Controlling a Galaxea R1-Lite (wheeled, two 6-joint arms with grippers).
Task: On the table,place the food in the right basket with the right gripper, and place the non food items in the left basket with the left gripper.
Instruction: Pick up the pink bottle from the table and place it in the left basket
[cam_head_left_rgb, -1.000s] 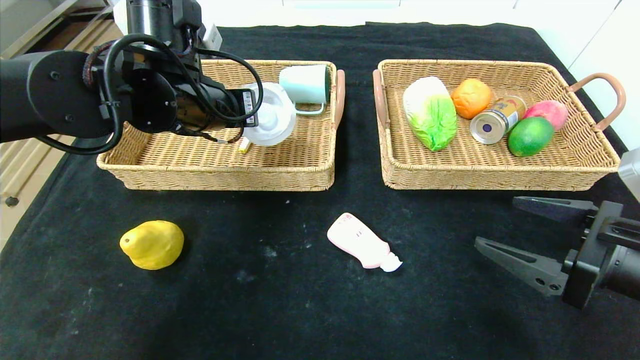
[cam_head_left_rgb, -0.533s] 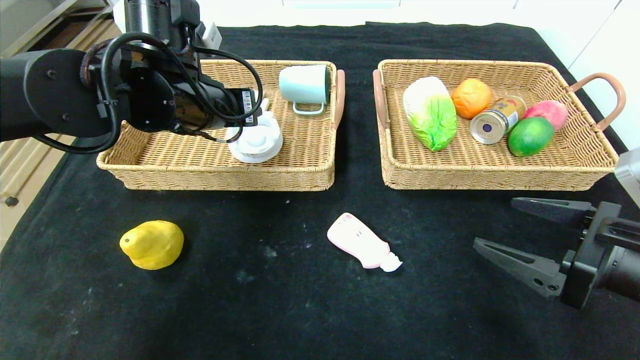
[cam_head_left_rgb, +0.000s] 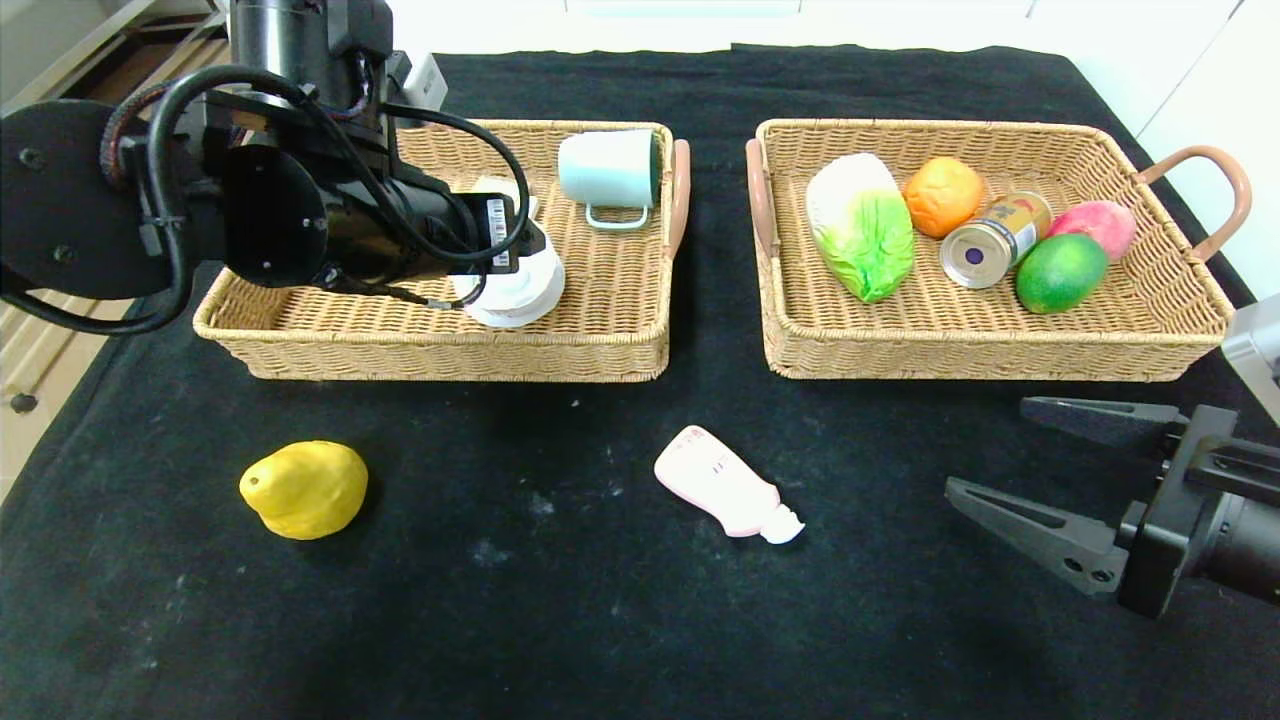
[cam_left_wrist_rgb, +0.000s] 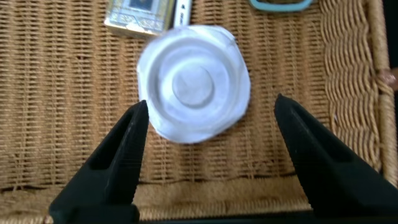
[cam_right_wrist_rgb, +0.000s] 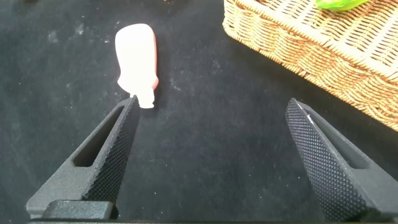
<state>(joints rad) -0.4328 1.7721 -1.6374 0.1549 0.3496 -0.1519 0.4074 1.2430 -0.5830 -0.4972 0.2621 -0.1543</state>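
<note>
**Dish released in the left basket, two items left on the cloth**

Nearest the robot, on the black table (cam_head_left_rgb: 560, 640), lie the yellow pear-shaped fruit (cam_head_left_rgb: 303, 489) and the pink squeeze bottle (cam_head_left_rgb: 727, 484), well apart. Low at the right, the right gripper (cam_head_left_rgb: 1040, 462) hovers with fingers spread wide, empty. Farther back, the left gripper (cam_left_wrist_rgb: 208, 140) hangs over the left basket (cam_head_left_rgb: 450, 340), fingers spread on both sides of the white dish (cam_left_wrist_rgb: 194, 82), which lies on the wicker and is not pinched. I judge a straight lift best, clearing the near rim and the mint cup (cam_head_left_rgb: 610, 170). Beyond the gap, the right basket (cam_head_left_rgb: 1000, 345) has room in front.
</note>
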